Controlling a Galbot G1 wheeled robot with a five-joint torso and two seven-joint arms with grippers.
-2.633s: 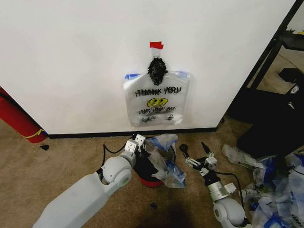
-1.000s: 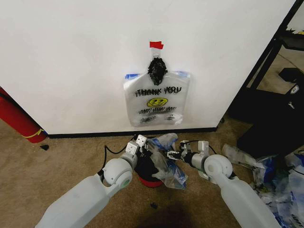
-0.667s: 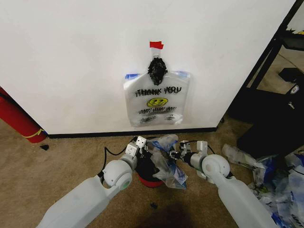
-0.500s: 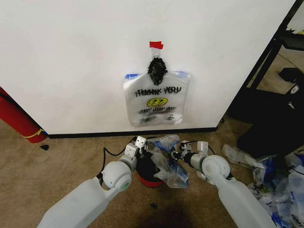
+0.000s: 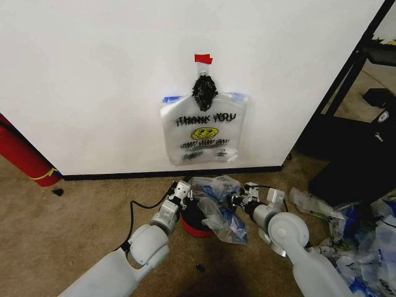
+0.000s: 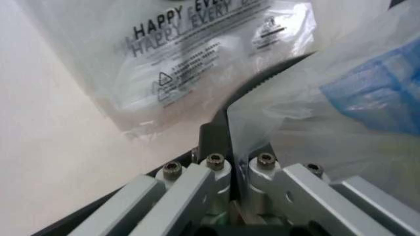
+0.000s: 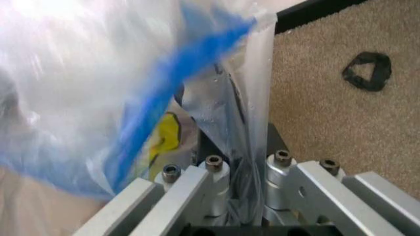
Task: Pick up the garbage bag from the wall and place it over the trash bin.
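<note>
A garbage bag with "THANK YOU" print and a yellow smiley hangs flat on the wall; its lower print also shows in the left wrist view. A second, crumpled bag with blue handles lies draped over the trash bin, a black bin with a red base. My left gripper is shut on that bag's edge, its closed tips pinching film. On the bin's other side my right gripper is shut on the bag's film, tips together.
A black knotted clump under red tape holds the wall bag. A long red cylinder leans at the left. Black furniture and a heap of loose bags crowd the right. A small black bit lies on the carpet.
The right gripper, open and clear of the bin 2.6 s ago, has reached in and shut on the crumpled bag. The left gripper has since risen a little, and the bag is spread wider over the bin.
</note>
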